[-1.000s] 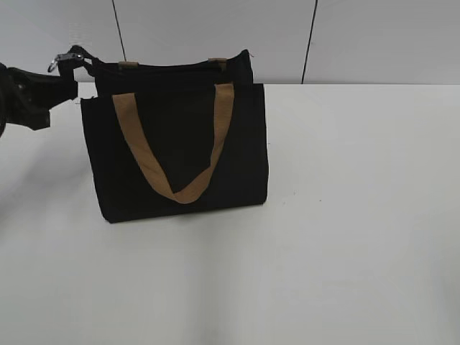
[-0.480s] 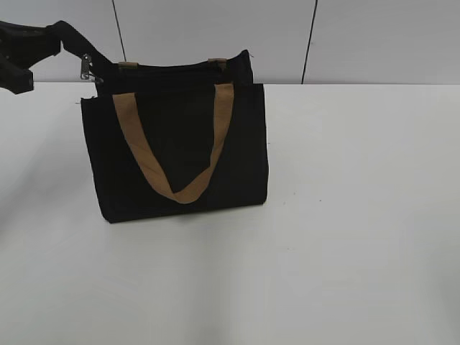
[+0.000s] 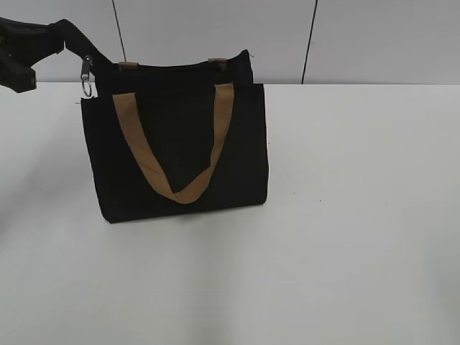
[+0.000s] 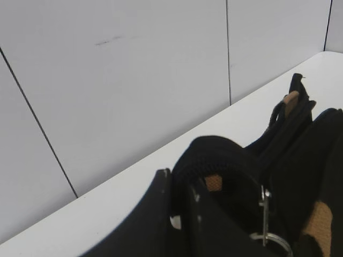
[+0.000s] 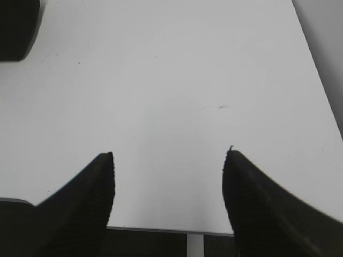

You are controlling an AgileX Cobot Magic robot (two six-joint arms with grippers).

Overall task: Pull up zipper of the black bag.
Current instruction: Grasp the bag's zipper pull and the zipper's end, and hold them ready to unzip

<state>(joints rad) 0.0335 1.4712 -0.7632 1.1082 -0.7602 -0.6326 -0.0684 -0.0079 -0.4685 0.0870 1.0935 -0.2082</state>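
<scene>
Zipper (image 3: pixel 87 75) hung at the bag's (image 3: pixel 180 151) top left corner, near the tabletop's (image 3: pixel 345 215) back edge. Left gripper (image 4: pixel 179 201) pinched the bag's black strap (image 4: pixel 206 155) shut. Right gripper (image 5: pixel 167 187) gaped empty.

No text, label, brand, number or sign can be read in any of the views. The bag (image 3: pixel 180 144) is seen as plain black fabric with plain tan straps, and nothing is printed on the desk (image 3: pixel 345 215) or on the wall panels (image 3: pixel 215 36) behind it.
</scene>
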